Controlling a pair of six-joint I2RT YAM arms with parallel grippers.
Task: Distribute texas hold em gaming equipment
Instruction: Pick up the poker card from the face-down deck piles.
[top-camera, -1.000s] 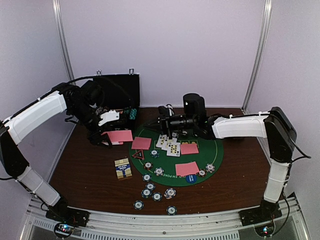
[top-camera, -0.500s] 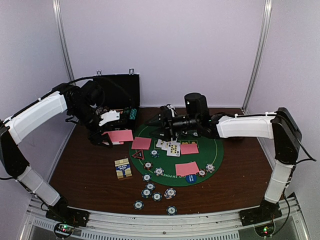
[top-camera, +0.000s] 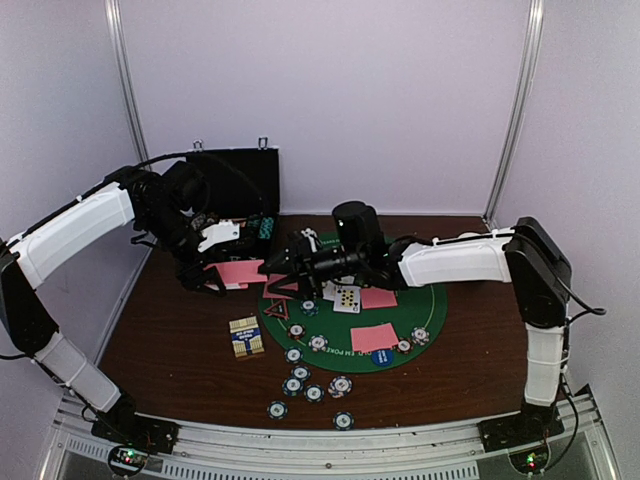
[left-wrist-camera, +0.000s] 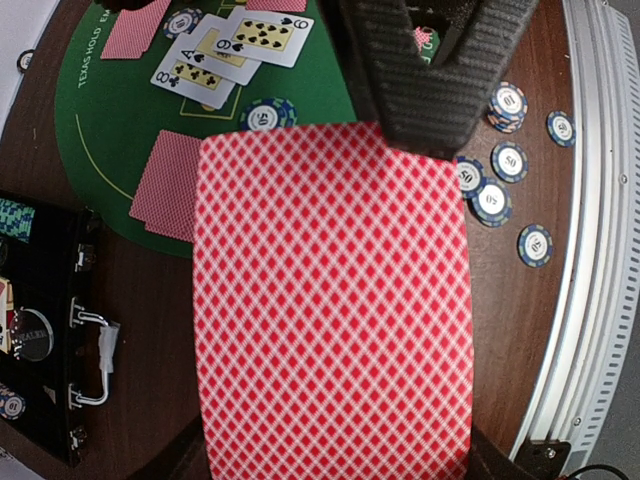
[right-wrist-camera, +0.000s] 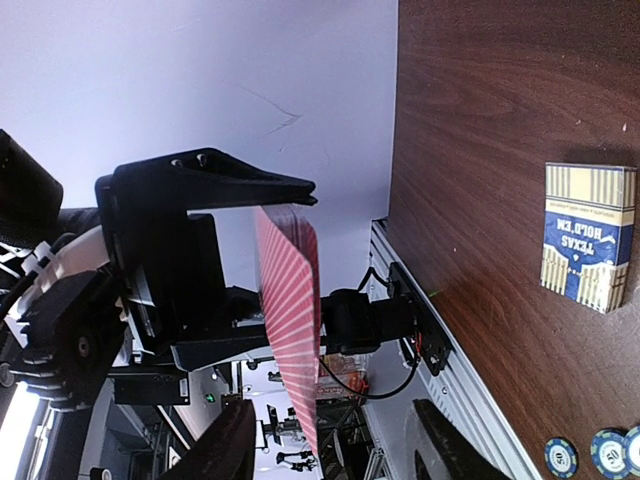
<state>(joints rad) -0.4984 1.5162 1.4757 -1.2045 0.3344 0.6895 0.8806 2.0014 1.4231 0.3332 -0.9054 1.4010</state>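
We've got the left fingers (left-wrist-camera: 430, 85) clamped on a red-backed playing card (left-wrist-camera: 335, 300) up over the worktop (top-camera: 170, 340) beside the green mat (top-camera: 425, 300), right fingers (right-wrist-camera: 225, 450) spread just short of it, so a crooked pinch could bend it or drop it.

Bare tabletop (top-camera: 170, 345) left of card box (top-camera: 246, 337); chip scatter (top-camera: 314, 393) toward front edge.

Right gripper (right-wrist-camera: 335, 445) fingers spread wide. Ahead, the left gripper (right-wrist-camera: 285, 265) clamps a red diamond-patterned playing card (right-wrist-camera: 290, 320), seen edge-on. A tan-and-blue striped card box (right-wrist-camera: 590, 235) lies flat on the brown wooden table (right-wrist-camera: 480, 150). Blue-white striped round poker chips (right-wrist-camera: 560, 455) sit at the bottom right corner.
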